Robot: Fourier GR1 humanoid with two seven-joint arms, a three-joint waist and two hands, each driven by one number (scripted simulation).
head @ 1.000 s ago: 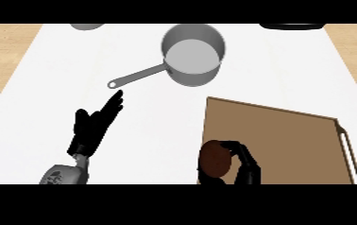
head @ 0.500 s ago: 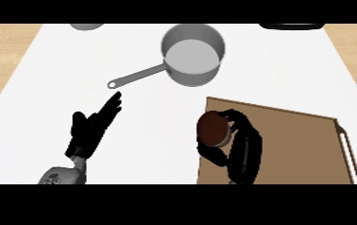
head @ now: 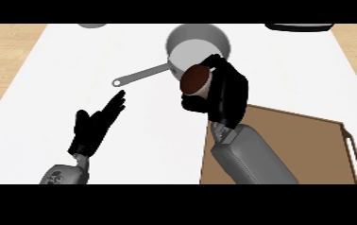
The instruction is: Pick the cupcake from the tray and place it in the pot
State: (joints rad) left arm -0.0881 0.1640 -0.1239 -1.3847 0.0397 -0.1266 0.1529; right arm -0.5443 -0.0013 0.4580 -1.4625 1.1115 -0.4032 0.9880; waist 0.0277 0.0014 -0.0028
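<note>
Right fingers (head: 225, 68) curl round the cupcake (head: 196, 79), the right hand (head: 226, 94) holding it above the counter (head: 83, 54), just at the pot's (head: 199, 47) near rim; its forearm crosses the tray (head: 307, 143); left hand (head: 96, 127) rests at lower left, fingers straight and together, beside the pot handle (head: 143, 74).
</note>
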